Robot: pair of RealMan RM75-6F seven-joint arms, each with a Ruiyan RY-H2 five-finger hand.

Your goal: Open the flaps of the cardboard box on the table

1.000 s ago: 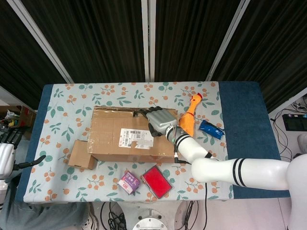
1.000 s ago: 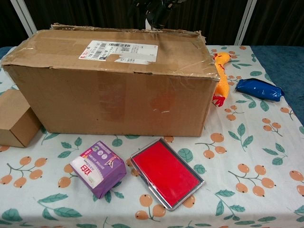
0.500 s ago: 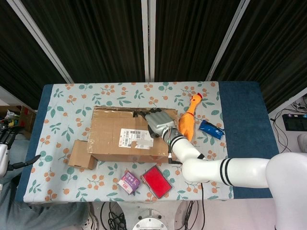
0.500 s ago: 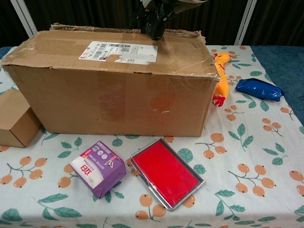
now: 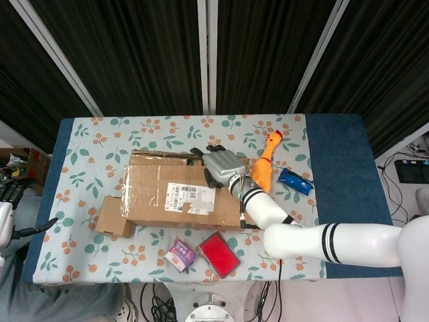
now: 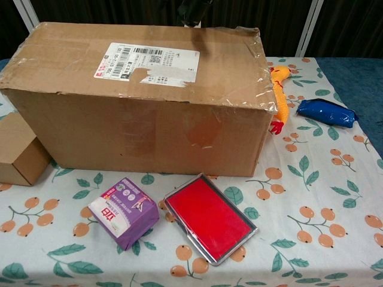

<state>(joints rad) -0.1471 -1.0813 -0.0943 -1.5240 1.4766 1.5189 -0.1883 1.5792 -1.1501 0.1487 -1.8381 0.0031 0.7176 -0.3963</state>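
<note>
Fingers of my right robot hand [image 5: 221, 164] curl over the far top edge of the cardboard box [image 5: 177, 196], gripping the flap there; in the chest view only a dark bit of the fingers shows above that edge. The box sits mid-table [image 5: 87, 144], between the small brown box [image 5: 112, 216] at its left and the rubber chicken [image 5: 263, 168] at its right. I judge this the first lift: the long top flap is caught and starting to rise, tape already parted. Next I must pull up and back toward me until the flap folds fully open, without dragging the whole box. Compared with half a second ago, the top panel tilts more steeply toward the chest camera and my hand sits farther back. My left robot hand [image 5: 8, 204] hangs off the table's left, holding nothing, fingers apart.
</note>
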